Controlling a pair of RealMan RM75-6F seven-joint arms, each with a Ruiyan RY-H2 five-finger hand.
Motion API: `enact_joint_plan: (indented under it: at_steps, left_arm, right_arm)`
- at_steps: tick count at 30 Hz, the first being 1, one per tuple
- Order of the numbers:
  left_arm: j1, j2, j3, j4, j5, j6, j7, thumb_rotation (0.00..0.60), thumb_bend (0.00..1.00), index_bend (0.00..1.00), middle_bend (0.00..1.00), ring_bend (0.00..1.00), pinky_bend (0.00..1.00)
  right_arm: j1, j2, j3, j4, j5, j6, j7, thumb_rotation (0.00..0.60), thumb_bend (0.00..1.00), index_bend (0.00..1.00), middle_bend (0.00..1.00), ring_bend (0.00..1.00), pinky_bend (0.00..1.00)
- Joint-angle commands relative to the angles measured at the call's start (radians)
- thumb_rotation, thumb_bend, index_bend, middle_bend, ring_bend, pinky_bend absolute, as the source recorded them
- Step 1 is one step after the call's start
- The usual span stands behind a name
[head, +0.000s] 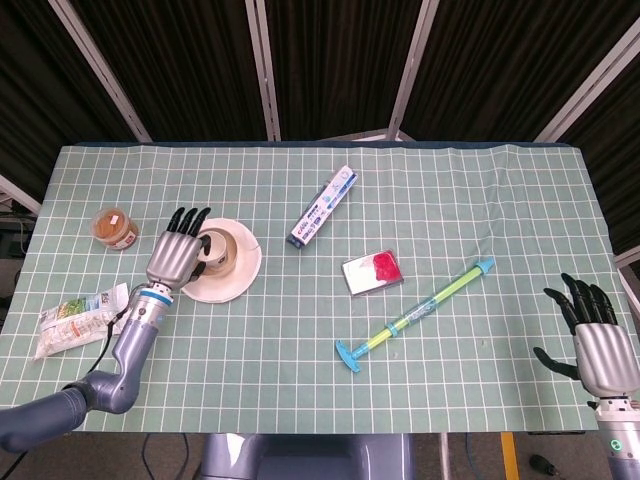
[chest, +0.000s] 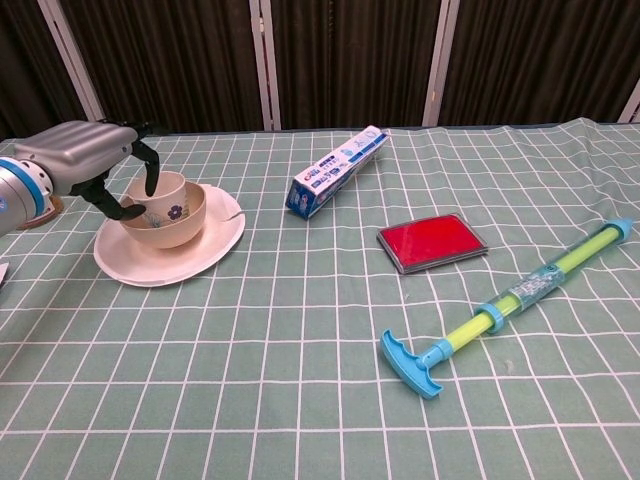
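A cream cup with a flower print stands in a beige bowl on a white plate at the table's left. My left hand hovers at the cup's left side. Its fingers curl down over the cup's rim and its thumb sits low beside the bowl; no firm grip shows. My right hand is open, fingers spread, off the table's near right corner, holding nothing. The chest view does not show it.
A blue-and-white toothpaste box lies mid-table, with a red flat case and a green-and-blue pump toy to its right. A brown jar and a snack packet sit at the far left.
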Motion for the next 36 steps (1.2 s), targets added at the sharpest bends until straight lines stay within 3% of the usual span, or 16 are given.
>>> enact_joint_plan:
  at_steps: [1,5,11,18,23,30,36]
  left_arm:
    - [-0.006,-0.011,0.004,0.014,-0.017,-0.01,0.012,0.6,0.38,0.54,0.0,0.0,0.0]
    - [-0.011,-0.025,0.006,0.038,-0.025,-0.011,0.014,0.6,0.39,0.56,0.01,0.0,0.0]
    - [-0.012,-0.046,0.014,0.068,-0.001,0.015,-0.021,0.6,0.53,0.62,0.04,0.0,0.0]
    - [0.001,-0.029,0.024,0.051,0.034,0.055,-0.057,0.6,0.55,0.66,0.05,0.0,0.0]
    - [0.027,0.022,0.047,-0.024,0.069,0.092,-0.068,0.6,0.55,0.66,0.05,0.0,0.0]
    - [0.126,0.175,0.183,-0.25,0.214,0.189,-0.095,0.6,0.54,0.66,0.03,0.0,0.0]
    - [0.2,0.279,0.311,-0.347,0.335,0.232,-0.156,0.6,0.55,0.66,0.03,0.0,0.0]
  right_arm:
    - [-0.001,0.002,0.0,0.0,0.001,0.0,0.004,0.6,0.08,0.16,0.0,0.0,0.0]
    - [-0.002,0.004,0.002,-0.001,0.004,0.002,0.012,0.6,0.08,0.16,0.0,0.0,0.0]
    - [-0.002,0.004,0.001,0.002,0.003,0.002,0.015,0.6,0.08,0.16,0.0,0.0,0.0]
    - [-0.003,0.004,0.0,0.002,0.003,0.002,0.013,0.6,0.08,0.16,0.0,0.0,0.0]
    - [-0.004,0.005,0.0,0.0,0.007,0.0,0.009,0.6,0.08,0.16,0.0,0.0,0.0]
    - [-0.008,0.008,-0.003,-0.01,0.001,0.009,0.002,0.6,0.08,0.16,0.0,0.0,0.0]
    - [-0.012,0.009,-0.006,-0.023,-0.009,0.02,-0.006,0.6,0.08,0.16,0.0,0.0,0.0]
